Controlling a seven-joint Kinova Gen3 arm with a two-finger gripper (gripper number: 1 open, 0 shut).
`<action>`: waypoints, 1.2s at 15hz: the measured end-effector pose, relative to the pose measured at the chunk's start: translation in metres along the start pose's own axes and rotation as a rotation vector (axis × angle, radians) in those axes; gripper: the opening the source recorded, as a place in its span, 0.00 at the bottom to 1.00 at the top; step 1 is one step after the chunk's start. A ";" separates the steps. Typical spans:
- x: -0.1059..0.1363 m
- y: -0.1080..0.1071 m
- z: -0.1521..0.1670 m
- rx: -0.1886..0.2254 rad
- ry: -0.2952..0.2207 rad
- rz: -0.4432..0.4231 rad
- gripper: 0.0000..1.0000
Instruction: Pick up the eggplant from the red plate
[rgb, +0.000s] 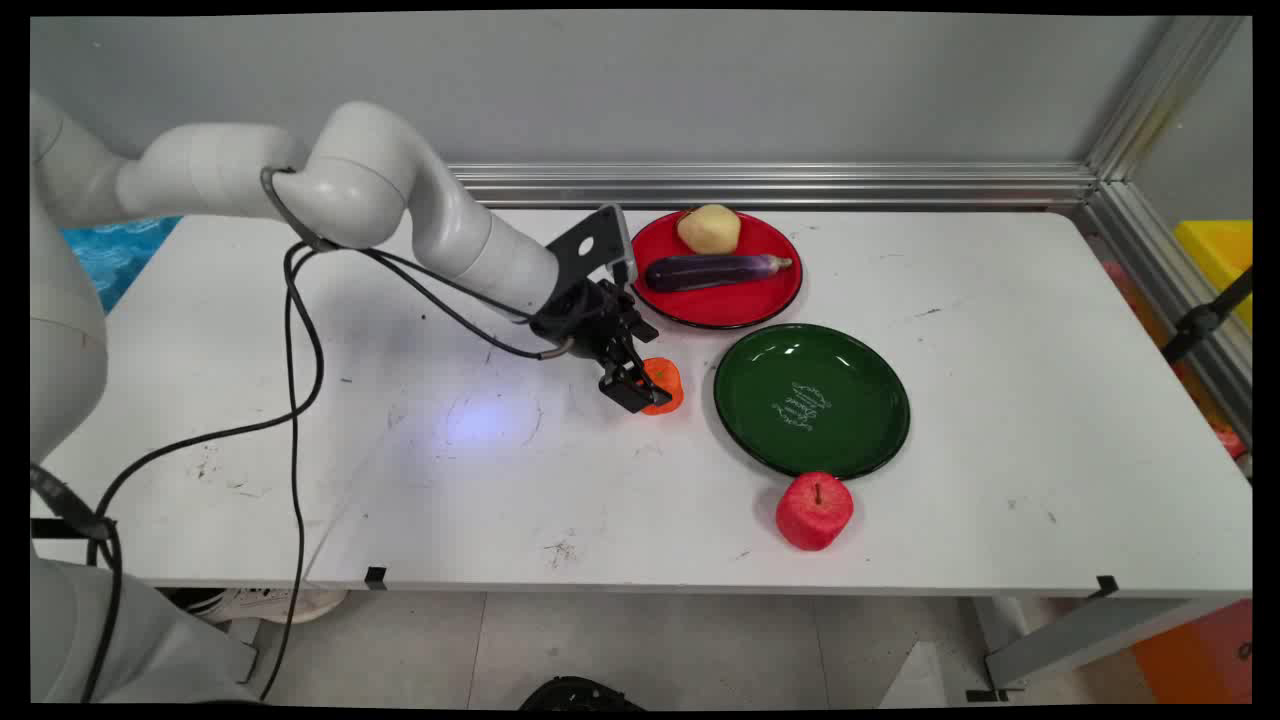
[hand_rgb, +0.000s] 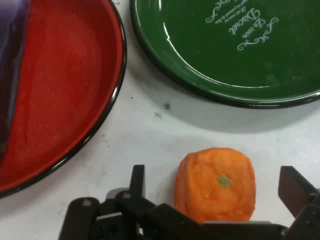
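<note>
A small orange fruit (rgb: 664, 385) (hand_rgb: 216, 184) with a green stem mark sits on the white table, left of the green plate (rgb: 811, 399) (hand_rgb: 225, 45). My gripper (rgb: 640, 385) (hand_rgb: 215, 187) is low at the table and open, with one finger on each side of the orange; gaps show between the fingers (hand_rgb: 295, 190) and the fruit, so nothing is gripped. The green plate carries white lettering and holds nothing.
A red plate (rgb: 720, 300) (hand_rgb: 65, 85) behind holds a purple eggplant (rgb: 715, 270) (hand_rgb: 10, 60) and a yellowish potato (rgb: 709, 229). A red apple (rgb: 815, 511) lies near the table's front edge, below the green plate. Black cables hang from the arm on the left.
</note>
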 end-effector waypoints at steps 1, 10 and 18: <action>0.002 -0.001 -0.004 -0.002 -0.001 -0.003 1.00; 0.018 -0.011 -0.050 -0.040 -0.061 -0.022 1.00; 0.029 -0.027 -0.068 -0.049 -0.102 -0.026 1.00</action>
